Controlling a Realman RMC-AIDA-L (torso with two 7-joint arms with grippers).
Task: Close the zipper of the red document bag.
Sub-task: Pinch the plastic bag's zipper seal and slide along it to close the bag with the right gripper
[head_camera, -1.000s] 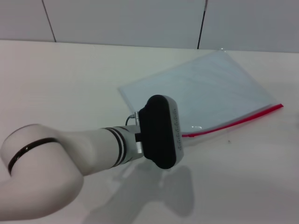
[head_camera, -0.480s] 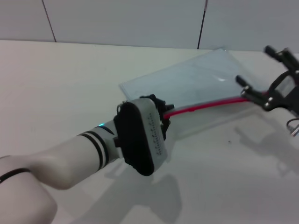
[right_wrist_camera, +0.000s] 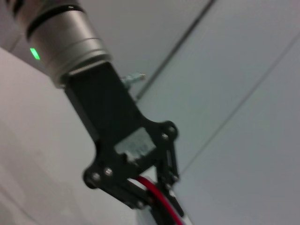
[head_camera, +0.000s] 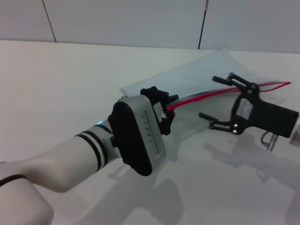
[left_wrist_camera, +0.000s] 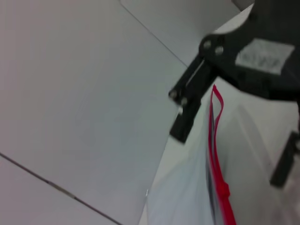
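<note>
We saw the left gripper [head_camera: 168, 108] pinching the near end of the zipper [head_camera: 206, 95], fingers pressed together on the red strip, lifting that edge of the red document bag [head_camera: 197, 77] off the table [head_camera: 61, 79]. The right gripper [head_camera: 220, 103] hung w/ fingers spread wide, one above the strip, one below, not touching it as far as we could tell. The bag lay beyond both grippers, its far side flat on the table.

Left wrist view gave us the right gripper [left_wrist_camera: 234, 122] close up, zipper [left_wrist_camera: 216, 154] passing btwn its fingers; its own fingers weren't in shot. Right wrist view showed the left gripper [right_wrist_camera: 157, 199] clamped on the zipper [right_wrist_camera: 159, 201], green light on that wrist.
</note>
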